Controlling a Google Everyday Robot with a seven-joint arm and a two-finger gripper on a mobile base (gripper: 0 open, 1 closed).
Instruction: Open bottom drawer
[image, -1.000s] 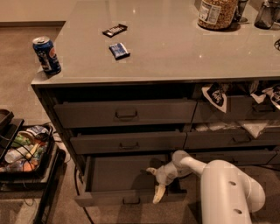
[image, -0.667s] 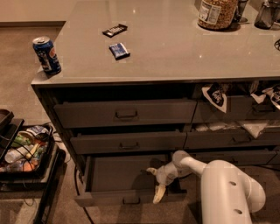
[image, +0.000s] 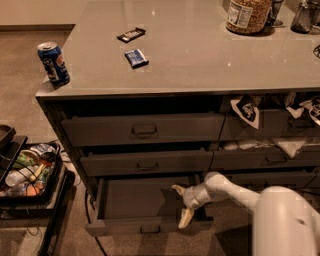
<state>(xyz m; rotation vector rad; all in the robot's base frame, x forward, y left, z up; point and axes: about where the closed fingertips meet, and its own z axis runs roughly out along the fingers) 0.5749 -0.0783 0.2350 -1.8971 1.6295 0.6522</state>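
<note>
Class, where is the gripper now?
Camera view: the gripper sits low centre, at the right end of the open bottom drawer, below the middle drawer.

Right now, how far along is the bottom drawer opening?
Mostly done: the bottom drawer stands pulled out, its dark inside showing. In hand: the gripper hangs over its right part, fingers spread, off the centre pull. Left: perhaps a little more travel, then retract.

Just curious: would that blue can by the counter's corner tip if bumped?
Likely: the can stands upright, tall and narrow, near the edge. Being round, it would probably roll. The hand is below, at the open bottom drawer.
</note>
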